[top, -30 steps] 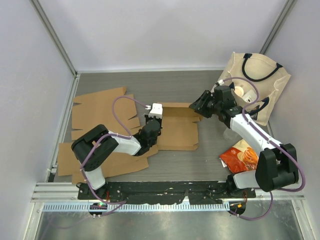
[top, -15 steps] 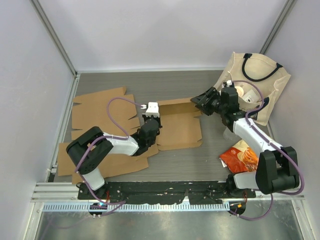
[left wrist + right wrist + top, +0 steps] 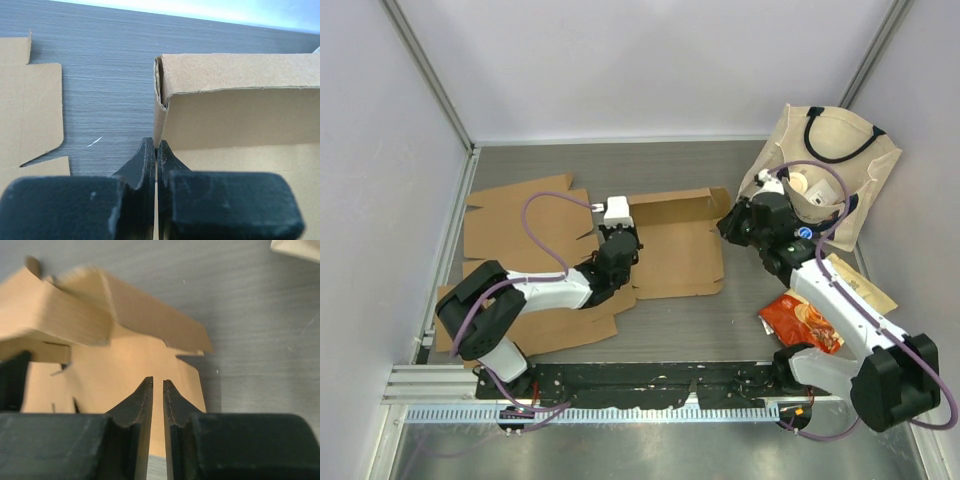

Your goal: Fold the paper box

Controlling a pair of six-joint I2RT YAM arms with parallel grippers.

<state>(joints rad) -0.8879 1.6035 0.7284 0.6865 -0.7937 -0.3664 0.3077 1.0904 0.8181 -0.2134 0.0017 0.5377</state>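
The brown paper box (image 3: pixel 675 255) lies open in the middle of the table, its back wall raised. My left gripper (image 3: pixel 624 228) is shut on the box's left wall. In the left wrist view that thin cardboard edge runs down between the closed fingers of the left gripper (image 3: pixel 156 145), with the box's (image 3: pixel 235 120) back wall beyond. My right gripper (image 3: pixel 724 228) hovers at the box's right edge. In the right wrist view the right gripper's (image 3: pixel 158 382) jaws stand a narrow slit apart over the box (image 3: pixel 125 375) floor, nothing between them.
Flat cardboard sheets (image 3: pixel 520 215) lie left of the box, more (image 3: pixel 540 322) under the left arm. A beige tote bag (image 3: pixel 830 160) leans at the back right. An orange snack packet (image 3: pixel 805 318) lies near the right arm's base. Walls enclose the table.
My right gripper left the box's back right corner, moved to its right edge and narrowed its jaws. The left gripper rose a little with the left wall; the box shifted.
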